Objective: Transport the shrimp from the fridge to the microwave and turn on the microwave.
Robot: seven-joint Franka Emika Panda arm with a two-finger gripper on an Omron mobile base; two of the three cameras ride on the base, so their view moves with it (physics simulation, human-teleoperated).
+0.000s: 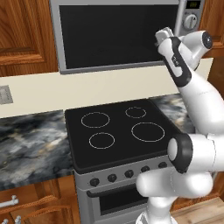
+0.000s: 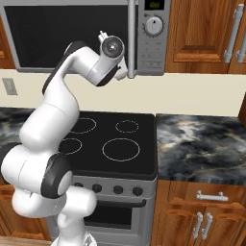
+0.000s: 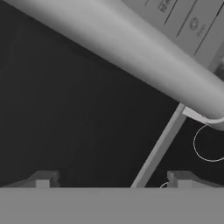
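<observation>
Wooden cabinets frame the upper corners of both base views, with a cream wall strip running across the middle and a dark marbled bench below it on both sides of the stove. The stove sits at the centre of the left base view, its black glass top marked with four white rings and a row of dark knobs along its grey front; nothing stands on the rings.

The microwave hangs above the stove at the top of both base views. Its black glass door is closed, so I cannot see what is inside. Its long grey bar handle runs upright beside the side panel, where a round knob sits under a green display.

My arm rises across the right of the left base view and the left of the right base view, partly covering the stove and the door. My gripper is up at the door's right edge, just beside the handle. In the hand view the handle crosses the upper frame as a thick grey bar, close ahead, with the dark door behind it and the panel buttons at upper right. My two fingertips stand well apart at the bottom of that view, with nothing between them.
</observation>
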